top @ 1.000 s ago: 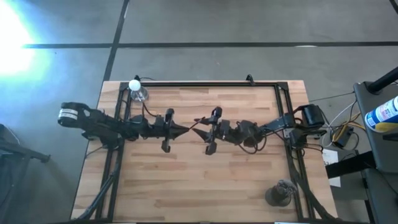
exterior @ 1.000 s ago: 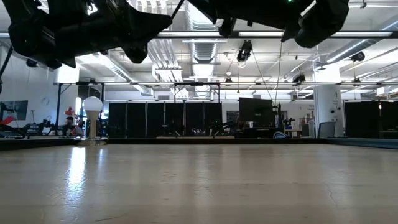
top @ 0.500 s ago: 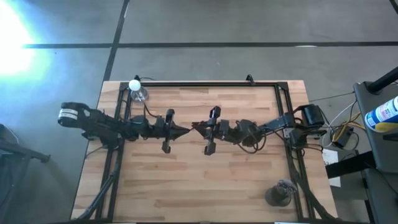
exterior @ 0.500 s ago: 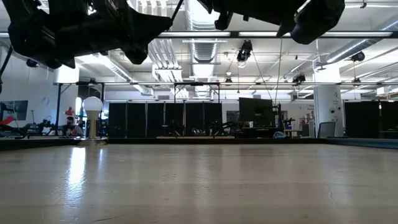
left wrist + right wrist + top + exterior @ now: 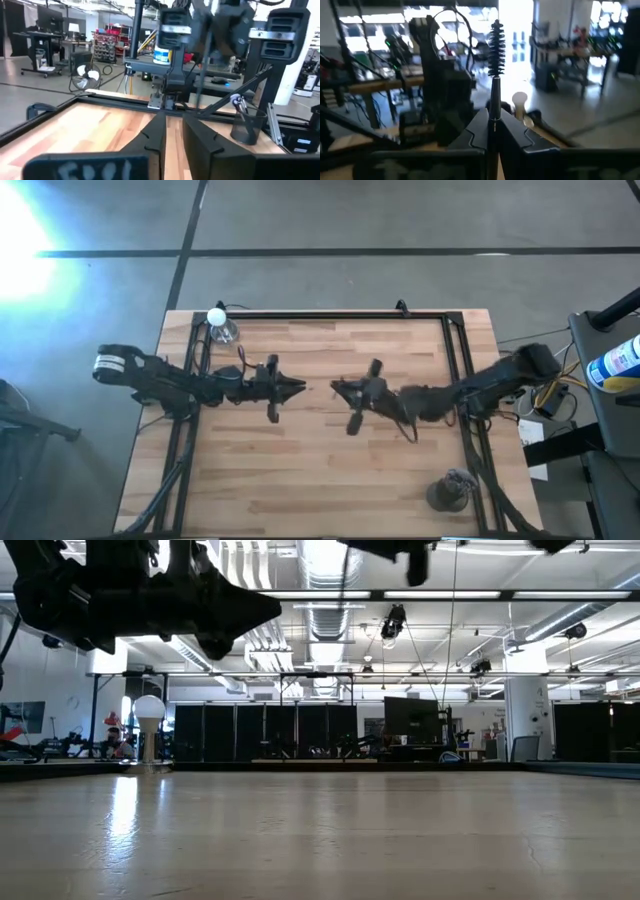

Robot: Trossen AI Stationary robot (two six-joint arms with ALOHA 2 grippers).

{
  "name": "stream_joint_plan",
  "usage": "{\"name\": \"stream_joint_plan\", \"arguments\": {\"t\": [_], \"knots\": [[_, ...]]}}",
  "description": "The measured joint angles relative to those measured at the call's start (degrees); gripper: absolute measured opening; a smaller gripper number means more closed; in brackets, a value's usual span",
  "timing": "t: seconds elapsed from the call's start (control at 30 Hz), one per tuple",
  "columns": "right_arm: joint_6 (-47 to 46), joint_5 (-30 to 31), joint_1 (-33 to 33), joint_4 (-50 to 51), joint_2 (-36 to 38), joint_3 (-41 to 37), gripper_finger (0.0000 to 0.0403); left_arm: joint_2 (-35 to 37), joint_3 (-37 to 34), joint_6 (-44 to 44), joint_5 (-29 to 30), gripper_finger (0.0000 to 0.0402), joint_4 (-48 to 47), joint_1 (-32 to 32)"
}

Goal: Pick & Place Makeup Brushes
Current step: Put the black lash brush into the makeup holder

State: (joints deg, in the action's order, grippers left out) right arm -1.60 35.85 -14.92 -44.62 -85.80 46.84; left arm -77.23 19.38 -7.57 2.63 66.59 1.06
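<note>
Clearly one makeup brush [image 5: 495, 65], a thin dark stick with a spiral bristle tip like a mascara wand, stands pinched between the right gripper's [image 5: 492, 131] closed fingers, tip pointing out past them. Right gripper [image 5: 340, 389] hangs above the middle of the table, arm stretched in from the right edge. Left gripper [image 5: 298, 387] faces it from the left, well above the wood, arm low and straight; its two dark fingers [image 5: 156, 131] stand a narrow slit apart, nothing between them. Both grippers near each other, not touching.

More brushes [image 5: 240, 103] stand upright in a dark mesh cup [image 5: 247, 126], at the table's near right corner in the high view [image 5: 452, 491]. Small clear cup with a round white-headed stick in it sits at the far left corner, by the black metal frame [image 5: 330, 315]. Table [image 5: 300, 470] is pale wood planks, smooth, glossy in the low view. Blurred workshop room beyond.
</note>
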Motion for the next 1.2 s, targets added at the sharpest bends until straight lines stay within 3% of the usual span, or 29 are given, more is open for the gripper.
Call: {"name": "stream_joint_plan", "arguments": {"t": [0.3, 0.53, 0.7, 1.0, 1.2], "knots": [[-24.2, 27.4, -19.7, 37.1, 8.3, 3.8, 0.0014, 0.2, 0.0, 2.0, 0.3, 0.0064, -0.9, 0.1], [-56.5, 34.9, -32.3, 70.5, 6.3, 13.8, 0.0013, 0.2, 0.0, 2.0, 0.3, 0.0064, -2.9, 0.2], [-77.4, 34.6, -36.7, 94.9, 0.4, 24.1, 0.0013, 0.2, 0.0, 2.0, 0.3, 0.0064, -4.3, 0.3], [-108.2, 16.9, -40.4, 133.3, -14.0, 42.9, 0.0013, 0.2, 0.0, 1.9, 0.5, 0.0064, -5.2, 0.3], [-114.2, 11.8, -44.4, 134.7, -17.4, 45.7, 0.0013, 0.2, 0.0, 1.7, 0.5, 0.0064, -5.7, 0.3]]}}
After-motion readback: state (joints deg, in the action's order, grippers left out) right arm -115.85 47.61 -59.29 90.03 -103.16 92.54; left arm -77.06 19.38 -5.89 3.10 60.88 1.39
